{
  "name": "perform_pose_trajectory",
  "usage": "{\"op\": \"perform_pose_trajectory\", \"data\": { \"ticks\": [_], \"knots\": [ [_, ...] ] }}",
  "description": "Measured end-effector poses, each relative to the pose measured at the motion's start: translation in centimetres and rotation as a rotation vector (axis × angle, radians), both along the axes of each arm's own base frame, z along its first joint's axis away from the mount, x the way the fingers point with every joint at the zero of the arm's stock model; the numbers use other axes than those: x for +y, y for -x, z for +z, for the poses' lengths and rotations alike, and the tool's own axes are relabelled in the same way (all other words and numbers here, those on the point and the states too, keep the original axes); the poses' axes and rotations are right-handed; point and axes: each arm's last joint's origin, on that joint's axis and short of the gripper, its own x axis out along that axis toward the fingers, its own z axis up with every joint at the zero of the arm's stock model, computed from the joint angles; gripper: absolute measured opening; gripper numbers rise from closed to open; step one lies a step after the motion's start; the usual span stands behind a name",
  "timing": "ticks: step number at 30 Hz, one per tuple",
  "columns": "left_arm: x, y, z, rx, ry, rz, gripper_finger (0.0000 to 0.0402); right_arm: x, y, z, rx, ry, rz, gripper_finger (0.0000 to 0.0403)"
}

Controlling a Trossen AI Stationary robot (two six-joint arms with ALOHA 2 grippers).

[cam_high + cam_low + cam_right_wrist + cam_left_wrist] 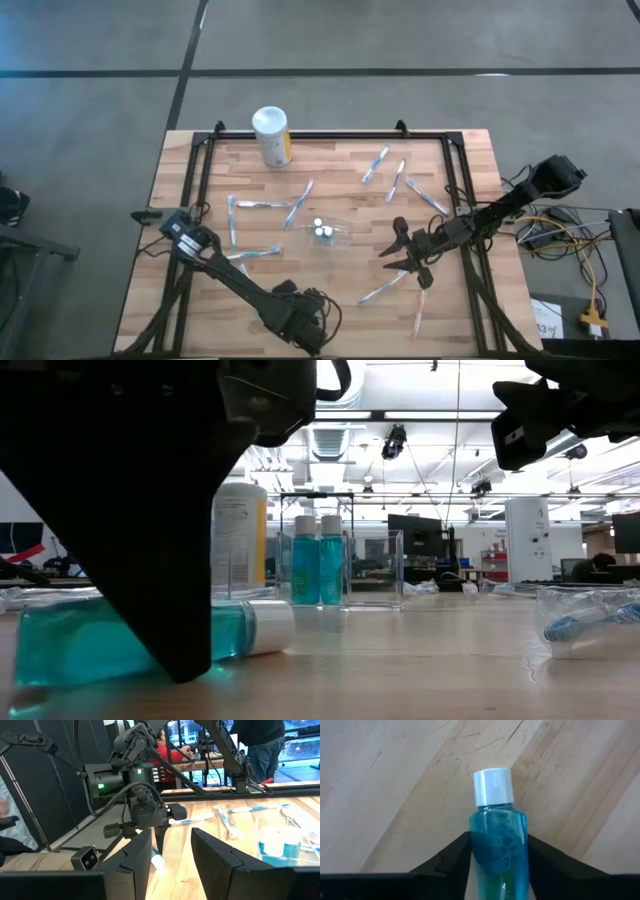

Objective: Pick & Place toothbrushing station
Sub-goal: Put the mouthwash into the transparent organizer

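My left gripper (300,322) is down at the table's near edge, shut on a teal tube with a white cap (496,820) that lies on its side; the tube also shows in the low view (100,645). My right gripper (403,251) hangs open and empty right of the table's middle. A clear plastic cup (328,232) stands at the middle with three teal tubes (318,560) upright in it. Several thin white and light-blue toothbrushes (262,203) lie flat about the table. My left gripper pinches the tube's teal body (476,845) between its two fingers (452,860), below the white cap (493,786). The fingers come from above, pointing down, and lie across the tube. The tube lies on its side on the table.
A white canister with a yellow label (271,135) stands at the far edge, left of centre. A wrapped toothbrush (590,622) lies near the right gripper. A black frame (330,135) borders the table. People show in the room beyond in the right wrist view (257,742).
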Motion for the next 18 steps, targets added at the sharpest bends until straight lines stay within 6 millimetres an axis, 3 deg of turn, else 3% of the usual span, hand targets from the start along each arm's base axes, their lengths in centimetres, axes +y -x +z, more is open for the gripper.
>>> {"op": "perform_pose_trajectory", "data": {
  "ticks": [9, 18],
  "knots": [
    [-0.3, 0.4, -0.1, -0.006, -0.07, -0.125, 0.0092, 0.1, 0.1, 0.0, 0.002, -0.002, 0.007, 0.0132],
    [-0.7, 1.2, 1.5, -0.094, -0.22, -0.219, 0.0085, 0.4, 0.2, -0.1, 0.007, 0.013, 0.023, 0.0132]
  ]
}}
